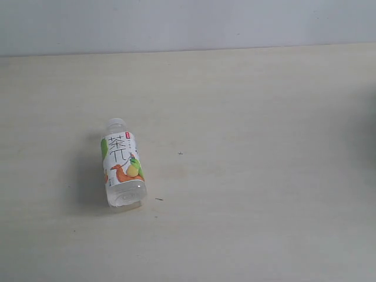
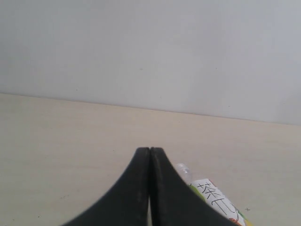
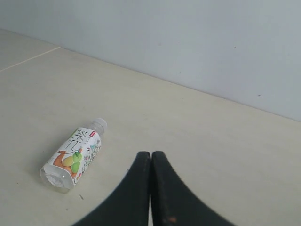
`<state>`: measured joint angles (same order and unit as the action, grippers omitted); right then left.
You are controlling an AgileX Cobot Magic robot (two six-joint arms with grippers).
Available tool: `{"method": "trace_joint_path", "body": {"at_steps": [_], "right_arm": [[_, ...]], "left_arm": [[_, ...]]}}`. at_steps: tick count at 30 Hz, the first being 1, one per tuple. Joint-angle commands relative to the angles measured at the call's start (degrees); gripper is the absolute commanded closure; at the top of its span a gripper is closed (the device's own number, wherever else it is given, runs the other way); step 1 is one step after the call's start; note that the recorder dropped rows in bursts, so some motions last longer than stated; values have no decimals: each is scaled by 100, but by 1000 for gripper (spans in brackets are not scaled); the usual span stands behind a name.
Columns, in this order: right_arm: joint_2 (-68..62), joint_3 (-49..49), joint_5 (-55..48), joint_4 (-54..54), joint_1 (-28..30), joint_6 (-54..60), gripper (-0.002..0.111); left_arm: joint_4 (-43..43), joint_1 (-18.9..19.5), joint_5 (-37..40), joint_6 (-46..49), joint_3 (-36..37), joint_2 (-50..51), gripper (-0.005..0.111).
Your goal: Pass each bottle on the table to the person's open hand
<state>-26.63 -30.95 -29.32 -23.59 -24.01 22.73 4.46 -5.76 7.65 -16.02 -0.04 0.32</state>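
While bottle (image 1: 123,163) lies flat on table (image 1: 252,106), left gripper (image 2: 149,150), right gripper (image 3: 151,154) closed, apparently empty.

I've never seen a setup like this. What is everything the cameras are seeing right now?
Bottle: one, clear with a white cap and a white label showing green and orange fruit, lying on its side on the table, left of middle in the exterior view.
Table: one, pale beige, under everything.
Specks: a few, dark, on the table near the bottle.
Wall: one, pale grey, behind the table.
Left claw: one, black, shut and empty.
Right claw: one, black, shut and empty.
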Motion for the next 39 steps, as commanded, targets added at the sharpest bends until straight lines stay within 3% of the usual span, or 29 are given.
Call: {"method": "trace_joint_path", "body": {"at_steps": [1,33,39], "right_arm": [[28,16,63,19,36,-6,108],[28,16,76,29,36,5,108],[28,16,493,-194,36,-5,108]], "left_arm": [[7,-2,-2,0,4,-32,107],[7,-2,-2,0,4,-32,107],[7,-2,-2,0,4,-32,107]]}}
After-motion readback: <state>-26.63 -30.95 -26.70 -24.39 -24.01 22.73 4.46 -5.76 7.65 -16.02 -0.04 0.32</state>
